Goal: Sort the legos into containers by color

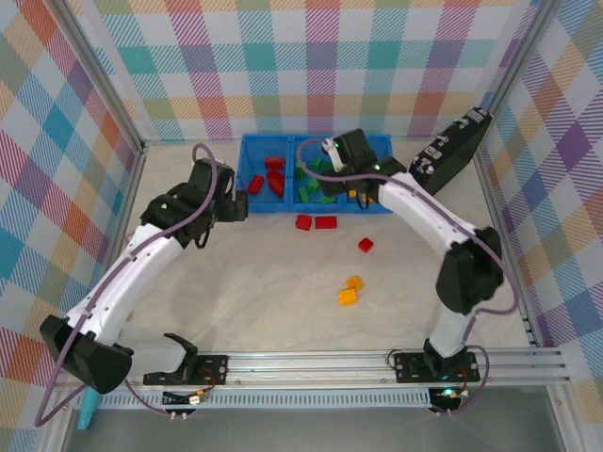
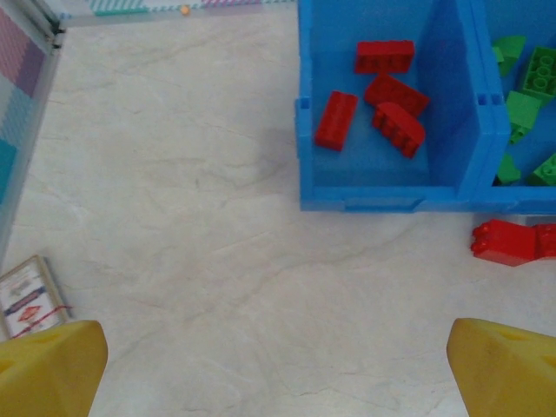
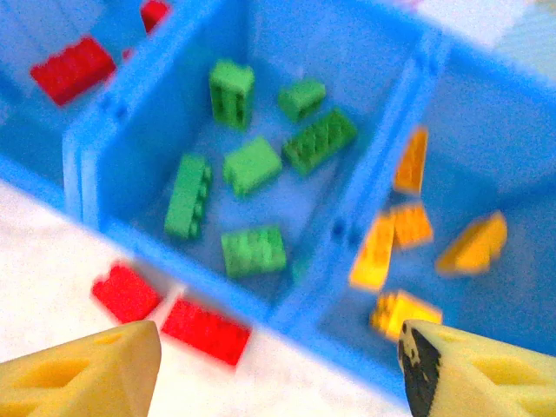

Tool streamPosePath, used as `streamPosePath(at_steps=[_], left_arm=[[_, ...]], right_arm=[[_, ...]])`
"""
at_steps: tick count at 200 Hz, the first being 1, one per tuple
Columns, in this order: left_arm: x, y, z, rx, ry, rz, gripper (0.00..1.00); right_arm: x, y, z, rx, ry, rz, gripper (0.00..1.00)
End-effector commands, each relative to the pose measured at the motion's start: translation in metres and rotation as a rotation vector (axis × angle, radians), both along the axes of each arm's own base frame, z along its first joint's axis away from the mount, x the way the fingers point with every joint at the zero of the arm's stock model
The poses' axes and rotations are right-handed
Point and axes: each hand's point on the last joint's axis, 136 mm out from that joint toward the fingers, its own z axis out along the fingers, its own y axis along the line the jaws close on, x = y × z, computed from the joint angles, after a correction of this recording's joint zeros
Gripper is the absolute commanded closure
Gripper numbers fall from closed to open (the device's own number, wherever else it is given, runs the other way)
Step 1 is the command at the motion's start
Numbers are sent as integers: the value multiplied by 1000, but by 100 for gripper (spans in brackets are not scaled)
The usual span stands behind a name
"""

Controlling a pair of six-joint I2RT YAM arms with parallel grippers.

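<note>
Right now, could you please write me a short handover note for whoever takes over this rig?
Left gripper: open, empty, over the pale table near the left front corner of the bright blue plastic tray.
Right gripper: open, empty, above the tray's front wall.
Done: small red plastic bricks in the left compartment, green bricks in the middle, yellow-orange bricks in the right.
Left: two red bricks beside the tray's front wall, a third red brick and two orange bricks farther out.
</note>
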Motion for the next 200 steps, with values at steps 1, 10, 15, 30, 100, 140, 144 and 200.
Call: streamPosePath(at_steps=[1,10,15,30,100,140,144,200], left_arm=[[14,-23,3,-79,-38,-45,0],[20,-32,2,-91,-49,-75,0],[23,-36,2,-98,-57,-82,0],[33,-46,0,-119,-68,-96,0],[64,-89,-13,-195,-29,-162,0],[59,-93,-9,-190,-49,-200,0],[58,-92,-9,-188,-50,-200,0],[53,-83,-6,-147,-49,-190,0]], right_arm=[[-50,-22,-38,62,174,-154,28],[-71,-27,-42,109,201,-189,29],[-84,-28,-46,140,222,-201,29],[-118,-30,-55,237,277,-246,30],[-233,-30,-123,181,528,-361,28],[-242,-32,-139,128,549,-390,27],[-242,-31,-141,128,554,-390,27],[-244,-21,-172,91,616,-376,29]])
